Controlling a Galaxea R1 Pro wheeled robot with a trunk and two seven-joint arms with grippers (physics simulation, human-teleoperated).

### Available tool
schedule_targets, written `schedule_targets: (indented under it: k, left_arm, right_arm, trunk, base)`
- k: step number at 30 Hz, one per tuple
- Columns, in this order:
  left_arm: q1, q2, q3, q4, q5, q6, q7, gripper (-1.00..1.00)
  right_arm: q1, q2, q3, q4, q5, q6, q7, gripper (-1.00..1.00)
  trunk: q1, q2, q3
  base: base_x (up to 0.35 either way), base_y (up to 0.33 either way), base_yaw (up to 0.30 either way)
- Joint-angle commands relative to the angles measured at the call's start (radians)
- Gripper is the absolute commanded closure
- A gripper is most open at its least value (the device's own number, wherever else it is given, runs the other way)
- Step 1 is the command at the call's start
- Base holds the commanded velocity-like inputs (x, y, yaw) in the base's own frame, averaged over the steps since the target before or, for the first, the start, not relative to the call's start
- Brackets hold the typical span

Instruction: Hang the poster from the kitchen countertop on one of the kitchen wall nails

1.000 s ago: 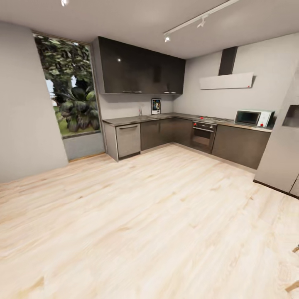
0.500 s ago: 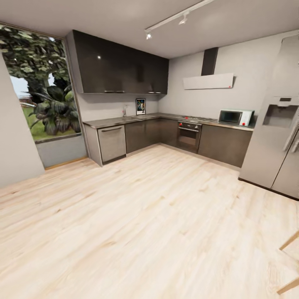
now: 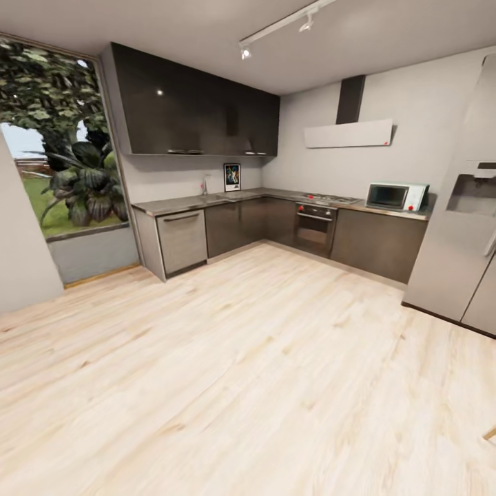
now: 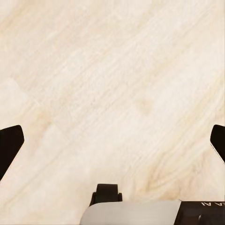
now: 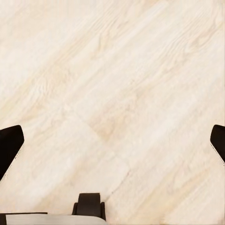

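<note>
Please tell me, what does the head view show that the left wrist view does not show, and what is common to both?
Head view: the poster standing upright on the kitchen countertop against the wall, and farther along the microwave and the oven. Left wrist view: the open left pincer, its dark fingertips spread wide with nothing between them. Common to both: the pale wooden floor.

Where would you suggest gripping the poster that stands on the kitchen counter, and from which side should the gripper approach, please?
Probably by a side edge of its frame. The poster stands upright at the back of the kitchen countertop, seemingly against the wall, so its back is blocked. Approach from the front, over the counter, pinching one vertical edge. From this far its thickness cannot be judged. Both the left gripper and right gripper are open over the floor.
</note>
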Motion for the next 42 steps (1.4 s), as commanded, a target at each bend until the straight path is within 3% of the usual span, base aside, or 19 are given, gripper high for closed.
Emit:
schedule_targets:
  k: [1, 42]
  left_arm:
    - [0.000, 0.000, 0.001, -0.001, 0.000, -0.002, 0.000, -1.00]
    - [0.000, 0.000, 0.001, -0.001, 0.000, -0.001, 0.000, -1.00]
  right_arm:
    - [-0.001, 0.000, 0.001, 0.001, 0.001, -0.003, 0.000, -1.00]
    - [-0.001, 0.000, 0.000, -0.001, 0.001, -0.003, 0.000, -1.00]
  trunk:
    - [0.001, 0.000, -0.001]
    - [0.001, 0.000, -0.001]
  base:
    - [0.339, 0.000, 0.000]
    - [0.338, 0.000, 0.000]
